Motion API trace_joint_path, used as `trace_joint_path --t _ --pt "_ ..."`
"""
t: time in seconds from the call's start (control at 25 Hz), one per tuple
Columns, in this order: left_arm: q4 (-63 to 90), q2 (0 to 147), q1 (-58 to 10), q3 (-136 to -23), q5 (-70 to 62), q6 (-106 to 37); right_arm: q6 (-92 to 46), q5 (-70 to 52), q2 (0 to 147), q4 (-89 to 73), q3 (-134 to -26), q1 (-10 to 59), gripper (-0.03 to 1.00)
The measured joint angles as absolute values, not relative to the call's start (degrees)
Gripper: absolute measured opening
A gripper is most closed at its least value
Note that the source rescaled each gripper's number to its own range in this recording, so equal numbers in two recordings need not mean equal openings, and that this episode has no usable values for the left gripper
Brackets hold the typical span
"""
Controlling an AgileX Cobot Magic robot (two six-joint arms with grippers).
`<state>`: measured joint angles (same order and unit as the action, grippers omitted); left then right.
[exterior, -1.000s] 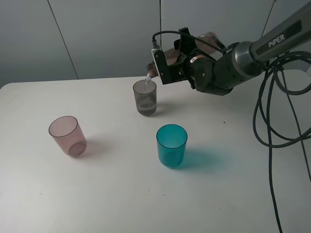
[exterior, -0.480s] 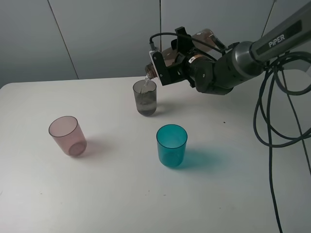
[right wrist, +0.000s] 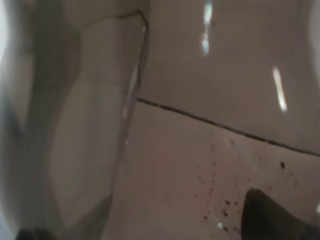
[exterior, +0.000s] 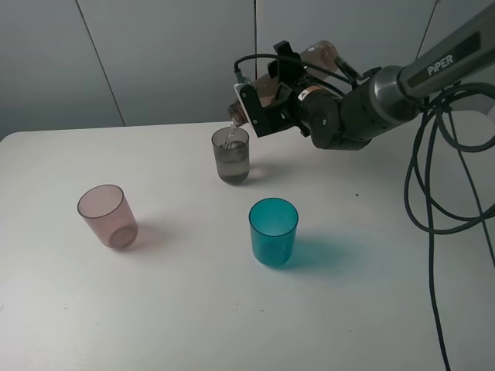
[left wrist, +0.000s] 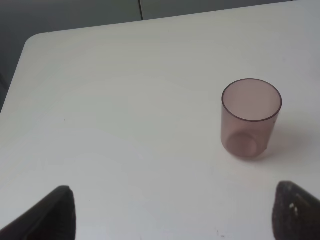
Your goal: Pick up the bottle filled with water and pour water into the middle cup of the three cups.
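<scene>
Jaws on the right arm are clamped tight on the bottle, which lies tipped past level, its open neck lower than its base. In the right wrist view the bottle's smoky wall fills nearly the whole picture, with small droplets on it. The neck hangs just above the rim of the grey cup, and a thin stream of water falls from it into that cup, which is partly full. The grey cup stands upright toward the back of the white counter. The teal cup stands nearer the front, well apart from it, and the pink cup stands off to the left. The left jaws are spread wide and hold nothing; their dark fingertips hover over the counter near the pink cup. Black cables hang at the right.
</scene>
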<state>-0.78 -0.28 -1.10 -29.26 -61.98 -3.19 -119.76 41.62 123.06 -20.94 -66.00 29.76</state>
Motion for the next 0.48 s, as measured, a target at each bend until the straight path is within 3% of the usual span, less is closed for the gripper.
trace_joint_path --t 0.48 --pt "-0.8 -0.3 -1.1 -29.3 -62.0 -3.2 -119.8 42.2 123.1 -17.0 -66.0 29.7 0.0"
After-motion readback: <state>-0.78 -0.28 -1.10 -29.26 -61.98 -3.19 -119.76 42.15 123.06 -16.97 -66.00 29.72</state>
